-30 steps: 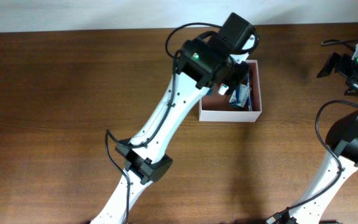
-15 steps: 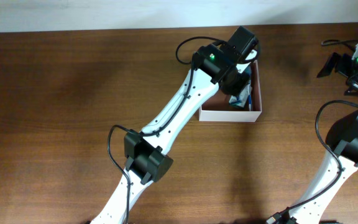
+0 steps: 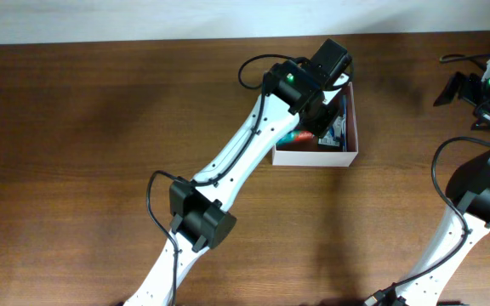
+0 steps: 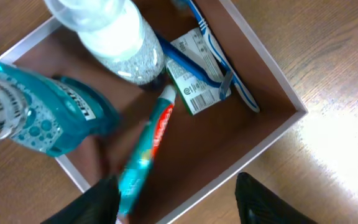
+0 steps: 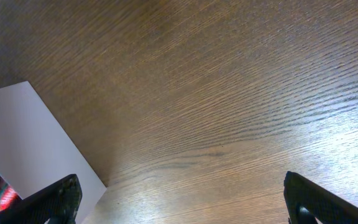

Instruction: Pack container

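The container (image 3: pixel 315 158) is a square white-walled box with a reddish-brown inside, at the back of the table. My left gripper (image 3: pixel 320 117) hovers over it, open and empty. In the left wrist view the container (image 4: pixel 268 62) holds a teal mouthwash bottle (image 4: pixel 36 115), a clear bottle (image 4: pixel 120 37), a blue-white toothbrush (image 4: pixel 219 56), a green-white packet (image 4: pixel 194 78) and a blurred red-teal toothpaste tube (image 4: pixel 151 146). The tube also shows in the overhead view (image 3: pixel 296 136). The open fingers (image 4: pixel 176 183) frame the box's near corner. My right gripper (image 3: pixel 464 89) is open and empty at the far right.
The right wrist view shows bare wood between its open fingers (image 5: pixel 182 186) and a white box wall (image 5: pixel 30 137) at the left. A black cable (image 3: pixel 453 59) lies near the right arm. The left arm's elbow (image 3: pixel 198 221) hangs over the table's middle.
My left gripper moved down over the container and opened. The toothpaste tube it held has dropped into the box. The right arm has not moved.
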### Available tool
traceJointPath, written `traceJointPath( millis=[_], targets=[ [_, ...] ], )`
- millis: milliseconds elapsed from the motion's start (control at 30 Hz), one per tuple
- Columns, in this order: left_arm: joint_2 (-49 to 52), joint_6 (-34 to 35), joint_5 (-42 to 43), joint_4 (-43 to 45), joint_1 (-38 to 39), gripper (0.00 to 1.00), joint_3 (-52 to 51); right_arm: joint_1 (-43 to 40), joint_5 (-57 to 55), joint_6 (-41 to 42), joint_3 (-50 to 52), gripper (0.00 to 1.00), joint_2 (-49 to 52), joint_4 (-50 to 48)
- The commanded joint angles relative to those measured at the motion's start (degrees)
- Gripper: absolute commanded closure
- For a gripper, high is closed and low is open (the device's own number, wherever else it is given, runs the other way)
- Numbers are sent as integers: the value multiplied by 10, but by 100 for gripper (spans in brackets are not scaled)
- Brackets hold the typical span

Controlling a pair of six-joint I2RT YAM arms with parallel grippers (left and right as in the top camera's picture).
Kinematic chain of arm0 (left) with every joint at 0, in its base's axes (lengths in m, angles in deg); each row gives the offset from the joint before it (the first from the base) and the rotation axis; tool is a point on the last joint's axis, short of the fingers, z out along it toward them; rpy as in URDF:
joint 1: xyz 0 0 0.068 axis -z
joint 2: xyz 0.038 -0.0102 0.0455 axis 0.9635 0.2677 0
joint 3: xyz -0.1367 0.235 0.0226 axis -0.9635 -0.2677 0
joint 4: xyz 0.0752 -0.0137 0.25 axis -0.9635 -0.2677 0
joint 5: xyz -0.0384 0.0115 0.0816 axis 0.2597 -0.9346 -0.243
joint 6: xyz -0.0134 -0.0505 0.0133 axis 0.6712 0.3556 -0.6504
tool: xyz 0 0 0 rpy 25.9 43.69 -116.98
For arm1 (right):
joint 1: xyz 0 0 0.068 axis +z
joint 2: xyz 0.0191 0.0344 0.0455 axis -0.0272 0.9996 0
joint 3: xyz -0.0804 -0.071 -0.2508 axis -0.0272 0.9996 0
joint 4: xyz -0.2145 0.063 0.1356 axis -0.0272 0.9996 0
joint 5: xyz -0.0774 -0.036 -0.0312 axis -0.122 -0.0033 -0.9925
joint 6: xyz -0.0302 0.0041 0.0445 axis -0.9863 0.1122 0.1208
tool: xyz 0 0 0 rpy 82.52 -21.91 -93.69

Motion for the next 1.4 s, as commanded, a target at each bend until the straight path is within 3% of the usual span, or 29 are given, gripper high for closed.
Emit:
traceJointPath(
  millis=[0, 67, 167, 333, 533, 833, 1367],
  targets=[
    [-63, -5, -2, -2, -10, 30, 2, 0, -5, -3, 3, 1, -6, -2],
    [-82, -5, -3, -2, -15, 23, 2, 0, -5, -3, 3, 1, -6, -2],
    [-110, -5, -3, -6, -30, 1, 2, 0, -5, -3, 3, 1, -6, -2],
    [-168, 4, -42, -35, -73, 0, 2, 0, -5, -3, 3, 1, -7, -2],
    [-250, 103, -153, -135, -165, 1, 2, 0, -5, -3, 3, 1, -6, -2],
    [-341, 124, -107, -174, -260, 1, -4, 0, -5, -3, 3, 1, -6, -2],
    [-400, 124, -101, -174, -262, 1, -6, 0, -5, -3, 3, 1, -6, -2]
  ],
)
